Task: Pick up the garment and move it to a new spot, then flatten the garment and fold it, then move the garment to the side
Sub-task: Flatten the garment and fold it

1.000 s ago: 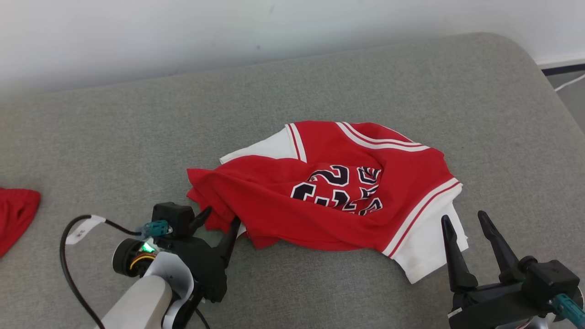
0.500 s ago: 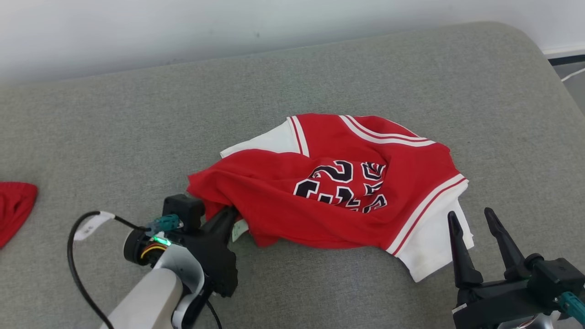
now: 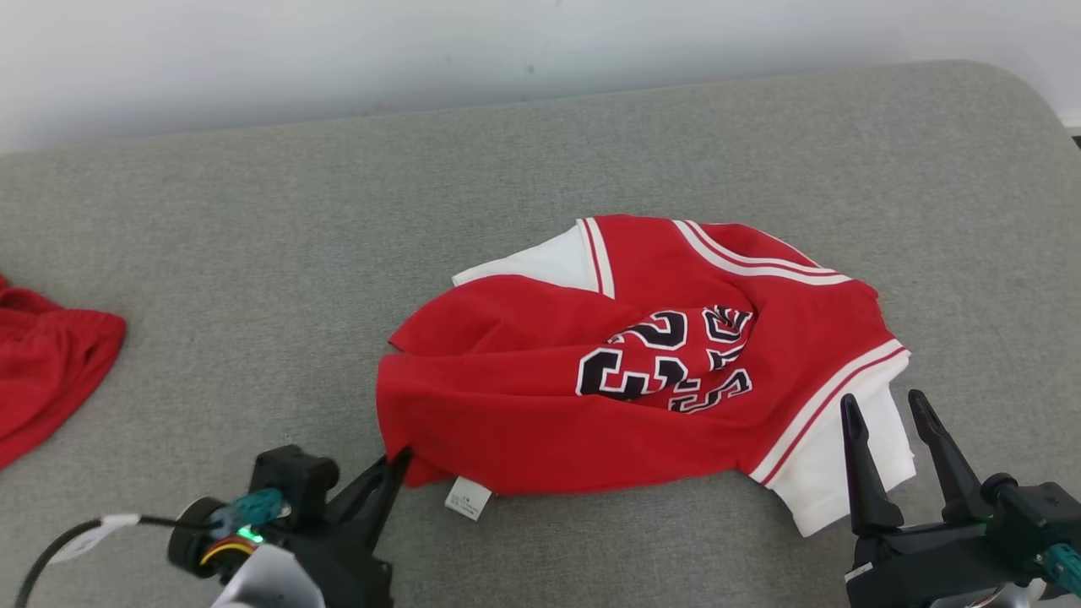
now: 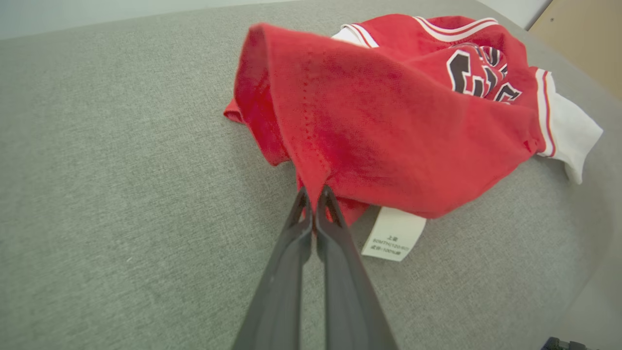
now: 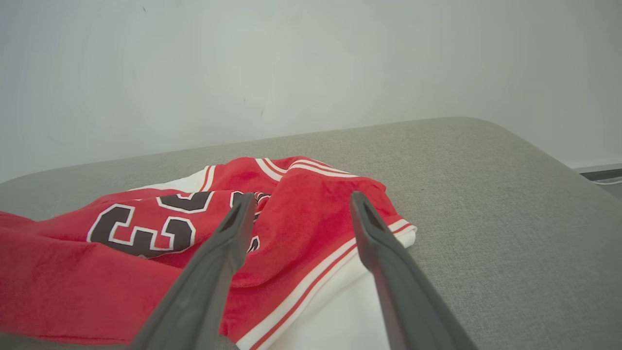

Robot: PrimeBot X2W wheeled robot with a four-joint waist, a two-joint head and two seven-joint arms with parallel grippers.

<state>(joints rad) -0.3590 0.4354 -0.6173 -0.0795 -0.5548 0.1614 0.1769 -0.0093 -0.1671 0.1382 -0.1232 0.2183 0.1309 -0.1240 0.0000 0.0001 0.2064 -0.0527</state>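
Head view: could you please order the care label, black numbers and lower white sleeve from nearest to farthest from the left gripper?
1. care label, right of the left gripper.
2. black numbers, centre.
3. lower white sleeve, beside the right gripper.

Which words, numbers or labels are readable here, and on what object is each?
"3", black with white outline, on the red garment; the digits beside it are creased and not readable whole.
Print on the care label at the garment's hem: too small to read.
Any print on the white tag at the head view's lower left: too blurred to read.
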